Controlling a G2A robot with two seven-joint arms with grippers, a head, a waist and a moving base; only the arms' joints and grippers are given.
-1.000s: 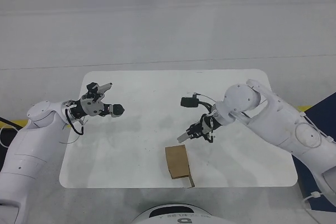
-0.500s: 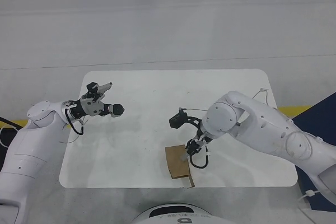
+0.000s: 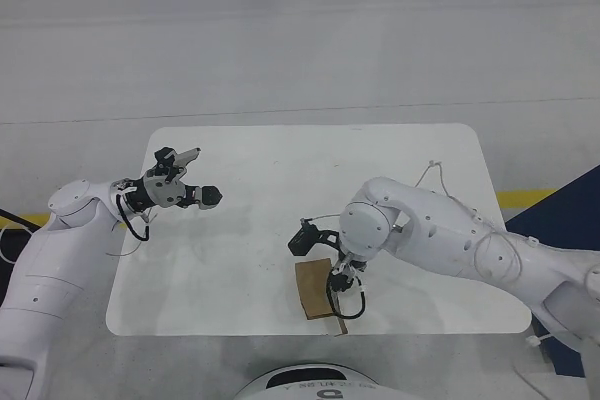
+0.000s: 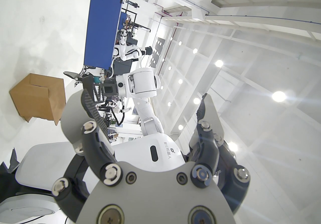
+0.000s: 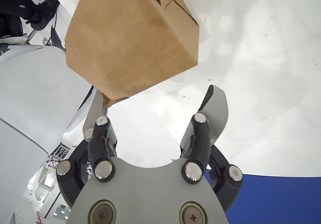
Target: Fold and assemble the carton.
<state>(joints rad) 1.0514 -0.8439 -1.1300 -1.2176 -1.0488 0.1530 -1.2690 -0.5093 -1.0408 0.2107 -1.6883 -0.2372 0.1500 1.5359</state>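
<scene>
Right claw (image 5: 156, 99) spread wide and empty, hangs just at 3 o'clock of the carton (image 3: 317, 290), lying long axis 12-to-6 by the table (image 3: 280, 160)'s 6 o'clock edge, nearer than open left claw (image 3: 205, 195).

The carton (image 3: 317, 288) is brown cardboard, matt and a little fibrous, and a corrugated core shows at its cut edges. The surface (image 3: 260, 180) is white and smooth, with a soft sheen and small dark scuffs. The jaws are light grey and smooth, their pads (image 4: 91, 107) black and ribbed, their pins (image 5: 191, 169) bright polished metal. The arm shells (image 3: 430, 225) look like glossy white plastic.
</scene>
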